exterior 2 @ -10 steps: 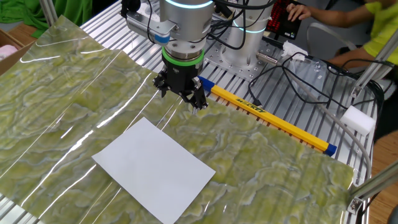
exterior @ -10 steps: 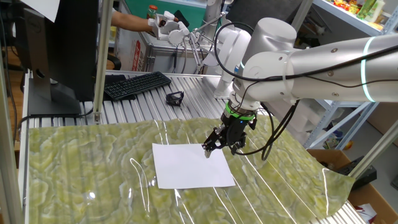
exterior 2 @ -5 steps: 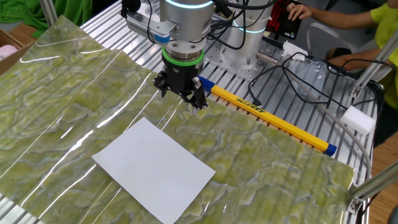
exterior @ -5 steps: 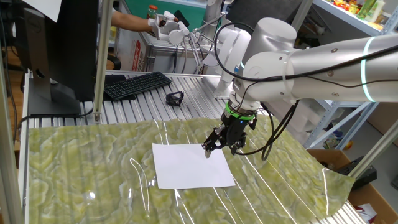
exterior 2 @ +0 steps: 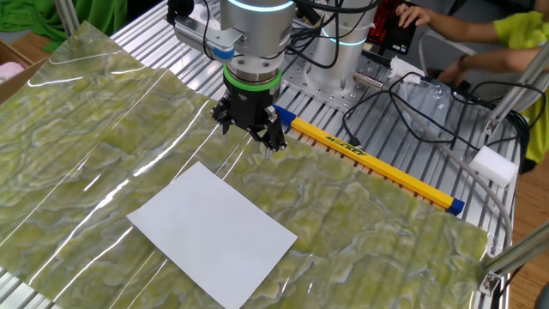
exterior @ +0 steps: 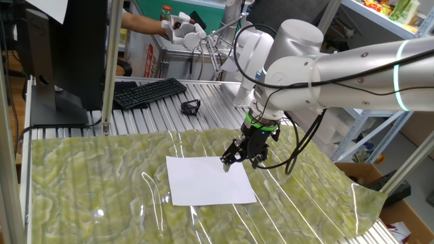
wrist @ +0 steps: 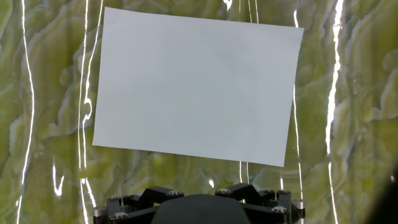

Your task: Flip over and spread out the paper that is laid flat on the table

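The green-yellow marbled table [exterior 2: 103, 137] carries the paper [exterior 2: 213, 233], lying flat, and a black keyboard [exterior: 149, 92] on its ribbed metal section. The end effector [exterior 2: 250, 129] hangs above the table beside the paper's edge, holding nothing; it is wide open.

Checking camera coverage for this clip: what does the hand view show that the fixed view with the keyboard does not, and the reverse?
Only the hand view shows the paper whole, all four corners clear on the table.

Only the fixed view shows the arm, the black keyboard, the monitor, and the gripper above the sheet's far corner, hiding it.

Both show the white sheet lying flat on the green marbled film, unflipped.
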Motion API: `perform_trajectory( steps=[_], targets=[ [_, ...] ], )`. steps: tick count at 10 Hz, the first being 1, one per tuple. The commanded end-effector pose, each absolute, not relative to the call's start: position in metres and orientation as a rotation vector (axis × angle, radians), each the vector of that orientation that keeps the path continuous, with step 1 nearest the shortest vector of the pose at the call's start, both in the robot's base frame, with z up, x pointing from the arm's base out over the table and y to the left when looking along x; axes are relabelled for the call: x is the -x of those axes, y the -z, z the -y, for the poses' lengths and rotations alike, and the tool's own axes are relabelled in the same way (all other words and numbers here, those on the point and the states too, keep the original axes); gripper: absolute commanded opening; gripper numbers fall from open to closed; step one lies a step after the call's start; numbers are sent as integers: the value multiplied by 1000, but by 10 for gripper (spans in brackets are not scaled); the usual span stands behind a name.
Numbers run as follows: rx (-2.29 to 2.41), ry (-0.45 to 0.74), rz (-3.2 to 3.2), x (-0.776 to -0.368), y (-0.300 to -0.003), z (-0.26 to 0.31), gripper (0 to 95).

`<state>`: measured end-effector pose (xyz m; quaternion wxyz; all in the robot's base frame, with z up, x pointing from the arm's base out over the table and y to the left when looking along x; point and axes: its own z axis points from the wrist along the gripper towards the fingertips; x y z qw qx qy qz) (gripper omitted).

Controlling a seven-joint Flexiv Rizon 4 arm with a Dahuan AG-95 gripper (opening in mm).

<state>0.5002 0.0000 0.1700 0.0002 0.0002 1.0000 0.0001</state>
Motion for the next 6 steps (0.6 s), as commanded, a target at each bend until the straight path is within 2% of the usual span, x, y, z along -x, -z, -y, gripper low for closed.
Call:
perform_trajectory(
  steps=[1, 6],
  targets=[
    [136, -65, -3105, -500, -170, 0, 0],
    [136, -71, -3106, -501, -168, 0, 0]
  ],
)
